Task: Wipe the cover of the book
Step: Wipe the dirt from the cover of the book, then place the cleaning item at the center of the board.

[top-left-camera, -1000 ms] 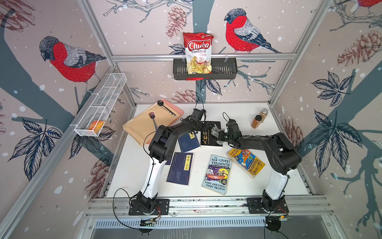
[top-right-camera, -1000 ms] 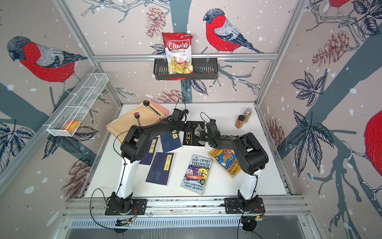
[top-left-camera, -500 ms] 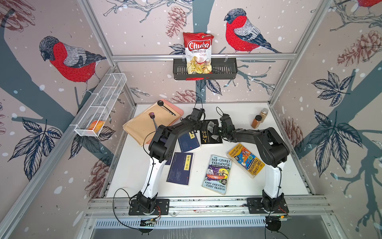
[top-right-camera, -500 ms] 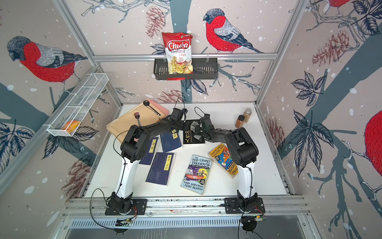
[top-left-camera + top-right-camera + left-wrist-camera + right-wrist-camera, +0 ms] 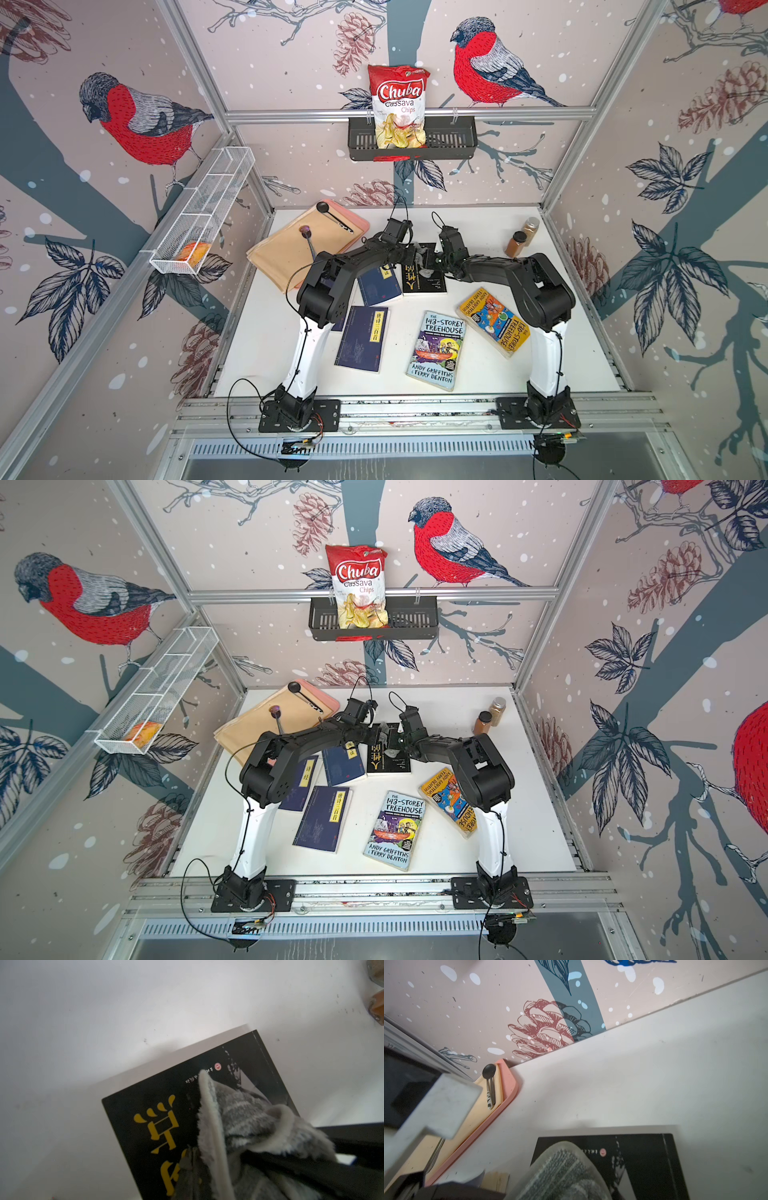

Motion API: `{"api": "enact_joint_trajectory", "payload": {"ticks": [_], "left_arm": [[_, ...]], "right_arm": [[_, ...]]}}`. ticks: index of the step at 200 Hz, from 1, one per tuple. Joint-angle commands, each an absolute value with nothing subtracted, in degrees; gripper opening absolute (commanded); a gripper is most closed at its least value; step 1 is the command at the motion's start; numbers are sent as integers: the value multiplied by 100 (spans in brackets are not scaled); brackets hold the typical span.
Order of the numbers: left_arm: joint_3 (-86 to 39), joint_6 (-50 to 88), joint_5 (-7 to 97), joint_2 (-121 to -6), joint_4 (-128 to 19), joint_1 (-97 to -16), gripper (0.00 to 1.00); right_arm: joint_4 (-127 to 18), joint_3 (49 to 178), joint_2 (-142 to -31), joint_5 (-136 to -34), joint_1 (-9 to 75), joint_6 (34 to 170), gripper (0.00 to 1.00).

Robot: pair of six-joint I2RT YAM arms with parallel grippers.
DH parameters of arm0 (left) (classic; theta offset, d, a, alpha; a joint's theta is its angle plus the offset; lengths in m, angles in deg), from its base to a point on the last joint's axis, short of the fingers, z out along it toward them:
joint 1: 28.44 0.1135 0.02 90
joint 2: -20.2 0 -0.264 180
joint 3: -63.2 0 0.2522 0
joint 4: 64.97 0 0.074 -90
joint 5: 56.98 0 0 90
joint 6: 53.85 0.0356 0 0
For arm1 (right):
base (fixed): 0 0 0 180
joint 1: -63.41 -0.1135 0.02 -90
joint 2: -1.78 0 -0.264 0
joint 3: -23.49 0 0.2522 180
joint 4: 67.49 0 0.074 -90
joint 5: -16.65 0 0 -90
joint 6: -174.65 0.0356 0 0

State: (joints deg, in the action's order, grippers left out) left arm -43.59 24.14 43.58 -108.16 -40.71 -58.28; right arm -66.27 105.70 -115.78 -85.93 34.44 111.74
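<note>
The black book (image 5: 430, 284) (image 5: 390, 764) with yellow characters lies flat at the middle back of the table. A grey striped cloth (image 5: 424, 261) (image 5: 239, 1109) (image 5: 562, 1172) is bunched on its cover. My right gripper (image 5: 434, 262) reaches in from the right. In the left wrist view its black fingers (image 5: 311, 1172) are shut on the cloth. My left gripper (image 5: 409, 254) (image 5: 191, 1169) is shut, its tips down on the book's cover (image 5: 145, 1109) beside the cloth. The book's far edge (image 5: 643, 1157) shows past the cloth in the right wrist view.
Navy books (image 5: 380, 284) (image 5: 363, 338) lie left of the black book. Two colourful paperbacks (image 5: 438, 349) (image 5: 494, 322) lie in front. Spice jars (image 5: 517, 243) stand at the back right. At the back left a pink tray (image 5: 361, 226) holds tan folders and spoons.
My right arm has swung in leftward and its wrist has turned, drawing the cloth across the black cover toward its far end. The left arm has stayed put.
</note>
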Motion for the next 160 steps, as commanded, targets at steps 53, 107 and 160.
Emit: {"api": "enact_joint_trajectory", "payload": {"ticks": [53, 107, 160], "left_arm": [[-3951, 2488, 4355, -9902, -3985, -5792, 13], [-3299, 2519, 4247, -9139, -4198, -5550, 33], [-2312, 2424, 4233, -8301, -4584, -4795, 49]], "right_arm": [[-5654, 10080, -10296, -8147, 3782, 10841, 22], [-5278, 9873, -10386, -7422, 4193, 10758, 25], [-5074, 9906, -10396, -6955, 4235, 10557, 58]]}}
